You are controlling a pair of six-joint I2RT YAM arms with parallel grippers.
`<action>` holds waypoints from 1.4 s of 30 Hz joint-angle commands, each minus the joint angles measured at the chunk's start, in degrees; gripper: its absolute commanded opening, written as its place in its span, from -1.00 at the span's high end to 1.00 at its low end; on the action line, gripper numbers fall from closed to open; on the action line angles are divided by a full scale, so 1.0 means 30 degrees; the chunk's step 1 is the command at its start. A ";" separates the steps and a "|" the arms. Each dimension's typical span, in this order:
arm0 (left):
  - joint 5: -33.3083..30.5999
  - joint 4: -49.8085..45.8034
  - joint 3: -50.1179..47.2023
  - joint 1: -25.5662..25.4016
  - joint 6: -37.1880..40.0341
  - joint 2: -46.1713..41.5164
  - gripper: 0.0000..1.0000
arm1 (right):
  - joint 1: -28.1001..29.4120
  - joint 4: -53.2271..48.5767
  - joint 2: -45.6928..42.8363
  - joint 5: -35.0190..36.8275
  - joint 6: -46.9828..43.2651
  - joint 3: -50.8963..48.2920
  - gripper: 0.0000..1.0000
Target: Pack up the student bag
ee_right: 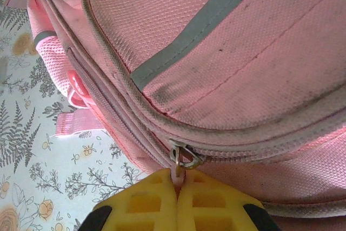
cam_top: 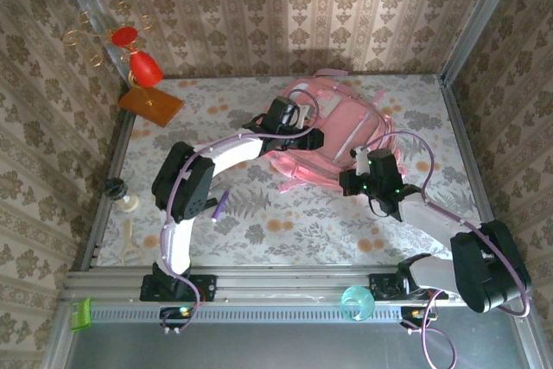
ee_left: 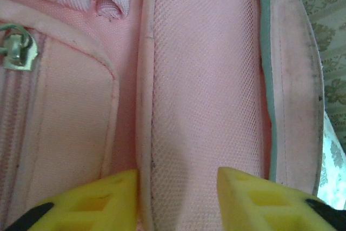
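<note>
The student bag, a big soft pink backpack, lies at the back middle of the flowered table. My left gripper is at its left side. Up close, its yellow fingers stand apart on either side of a pink mesh panel. My right gripper is at the bag's near right corner. There the jaws are shut on the pink pull tab of a metal zipper slider, below a pocket with a grey stripe.
A red vase on an orange board stands back left with wire flowers. A purple pen lies by the left arm, a black knob and a pale wooden piece at the left edge. A teal cup sits on the front rail.
</note>
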 commanded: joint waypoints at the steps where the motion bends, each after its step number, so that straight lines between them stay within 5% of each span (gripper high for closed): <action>1: -0.1311 -0.2124 -0.0492 -0.0168 0.0662 -0.0024 0.05 | -0.0048 0.0145 -0.0036 -0.0144 0.0119 0.0757 1.00; 7: -0.1191 -0.2988 0.0123 -0.0617 0.1106 0.0807 -0.02 | 0.0107 0.0141 0.0182 -0.0159 0.0228 0.0842 1.00; 18: -0.0427 0.0736 -0.2387 -0.1508 -0.1727 0.0278 1.00 | 0.4057 0.3715 0.2862 0.3946 0.1994 0.1520 1.00; 25: -0.0496 0.0912 -0.3180 -0.0783 -0.1011 -0.0560 1.00 | 0.4833 0.4942 0.5081 0.3963 0.2523 0.3444 1.00; 31: 0.0237 -0.3153 -0.2351 0.1524 0.3473 -0.1646 1.00 | 0.7300 0.4235 0.4345 0.4100 0.3157 0.3436 0.90; 36: 0.0970 -0.4928 -0.1002 0.4174 0.5406 -0.1534 1.00 | 0.8849 0.5201 0.7056 0.3706 0.3597 0.6087 0.66; 40: 0.2008 -0.5788 0.0751 0.5750 0.6058 -0.0615 0.75 | 0.8946 0.4847 0.8727 0.2473 0.3800 0.8195 0.41; 42: 0.2449 -0.6305 0.1737 0.6201 0.6438 -0.0255 0.44 | 0.8960 0.4125 0.8386 0.2094 0.3639 0.8256 0.19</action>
